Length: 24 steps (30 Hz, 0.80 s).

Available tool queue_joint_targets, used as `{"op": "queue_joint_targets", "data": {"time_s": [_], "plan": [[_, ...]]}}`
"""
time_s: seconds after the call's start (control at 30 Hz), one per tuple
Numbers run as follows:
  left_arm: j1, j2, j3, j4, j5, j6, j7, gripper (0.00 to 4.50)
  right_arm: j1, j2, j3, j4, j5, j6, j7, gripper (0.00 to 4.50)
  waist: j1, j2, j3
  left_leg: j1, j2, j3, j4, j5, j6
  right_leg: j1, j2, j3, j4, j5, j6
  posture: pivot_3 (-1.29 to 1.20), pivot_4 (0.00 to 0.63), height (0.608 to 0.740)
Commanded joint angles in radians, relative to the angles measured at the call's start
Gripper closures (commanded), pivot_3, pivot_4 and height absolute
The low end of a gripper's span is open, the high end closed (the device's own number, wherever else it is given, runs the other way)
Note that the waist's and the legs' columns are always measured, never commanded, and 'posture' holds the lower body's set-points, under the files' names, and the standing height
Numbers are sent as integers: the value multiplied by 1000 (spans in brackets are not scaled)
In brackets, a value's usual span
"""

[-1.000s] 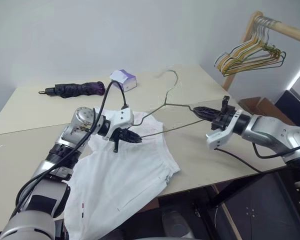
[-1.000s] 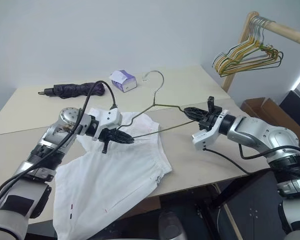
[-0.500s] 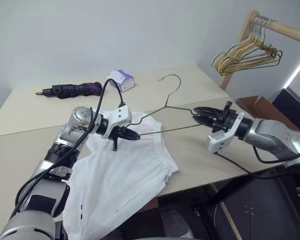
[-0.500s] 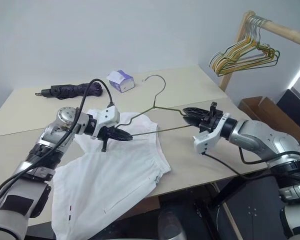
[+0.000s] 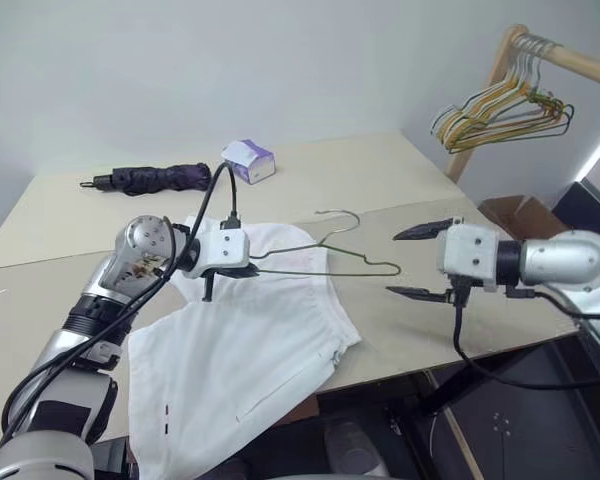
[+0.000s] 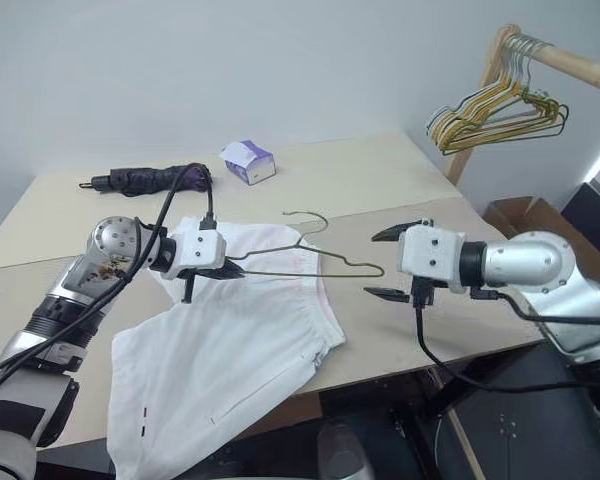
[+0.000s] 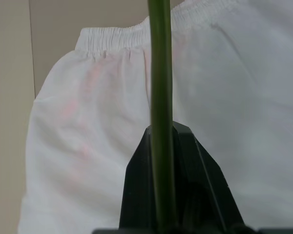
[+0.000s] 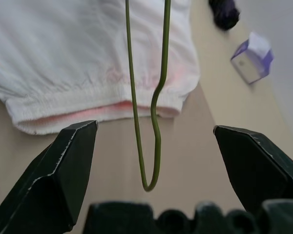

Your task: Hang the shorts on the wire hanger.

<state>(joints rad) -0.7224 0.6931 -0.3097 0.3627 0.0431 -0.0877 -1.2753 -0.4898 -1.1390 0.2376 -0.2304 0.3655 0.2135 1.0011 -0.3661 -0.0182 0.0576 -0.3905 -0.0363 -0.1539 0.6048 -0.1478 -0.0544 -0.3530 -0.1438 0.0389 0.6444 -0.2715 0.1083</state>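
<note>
Olive-grey wire hanger (image 5: 330, 255) now hangs from the left gripper (image 5: 242, 268) alone, clamped on one end above the shorts (image 5: 250, 345); the right gripper (image 5: 420, 262) has let go, jaws wide apart just beyond its free end, and closes on it again next.

A bare test room set up for laundry handling rather than a lived-in home: plain grey-white walls and a wide beige table (image 5: 400, 180) made of two tops pushed together, its seam running under both grippers. Far beyond the right gripper (image 5: 420, 262), up and to its outer side, a light wooden clothes rail (image 5: 565, 58) carries a bunch of coloured hangers (image 5: 500, 110). Past the left gripper (image 6: 230, 271), toward the wall, lie a folded dark umbrella (image 5: 145, 179) and a small tissue box (image 5: 248, 160). Below the right arm, off the table edge, a cardboard box (image 5: 515, 212) sits on the floor beside dark equipment
</note>
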Motion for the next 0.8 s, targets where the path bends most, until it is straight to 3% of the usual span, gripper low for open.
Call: {"op": "queue_joint_targets", "data": {"time_s": [0.03, 0.3, 0.4, 0.77, 0.8], "plan": [[-15, -7, 30, -35, -19, -14, 10, 4500, -66, 27, 37, -32, -47, 123, 60, 40, 4, 0, 0, -1, 0, 0, 0, 0, 0, -1, 0, 0, 0, 0, 0, -291, 0, 740], [-44, -31, 27, -26, -31, -40, -23, 4500, -219, 150, 168, 63, -224, 330, 112, 40, 12, 0, 0, -4, -3, 0, 1, 0, 0, -3, -3, 0, 0, 0, 2, -284, 0, 740], [-48, -39, 28, -19, -28, -57, -21, 4500, -234, 173, 181, 74, -261, 350, 129, 683, 20, 0, 0, -4, -3, 0, 1, 0, 0, -3, -3, 0, 0, 0, 3, -284, 0, 740], [-54, -57, 28, -7, -24, -72, -27, 4500, -238, 211, 177, 98, -336, 352, 178, 4485, 21, 0, 0, -5, -3, 0, 2, 0, 0, -3, -3, 0, 0, 0, 5, -292, 0, 740], [-55, -57, 28, -5, -24, -73, -27, 4500, -238, 213, 176, 99, -339, 352, 180, 4485, 22, 0, 0, -5, -3, -1, 2, 0, 0, -3, -3, 0, 0, 0, 5, -292, 0, 740]]}}
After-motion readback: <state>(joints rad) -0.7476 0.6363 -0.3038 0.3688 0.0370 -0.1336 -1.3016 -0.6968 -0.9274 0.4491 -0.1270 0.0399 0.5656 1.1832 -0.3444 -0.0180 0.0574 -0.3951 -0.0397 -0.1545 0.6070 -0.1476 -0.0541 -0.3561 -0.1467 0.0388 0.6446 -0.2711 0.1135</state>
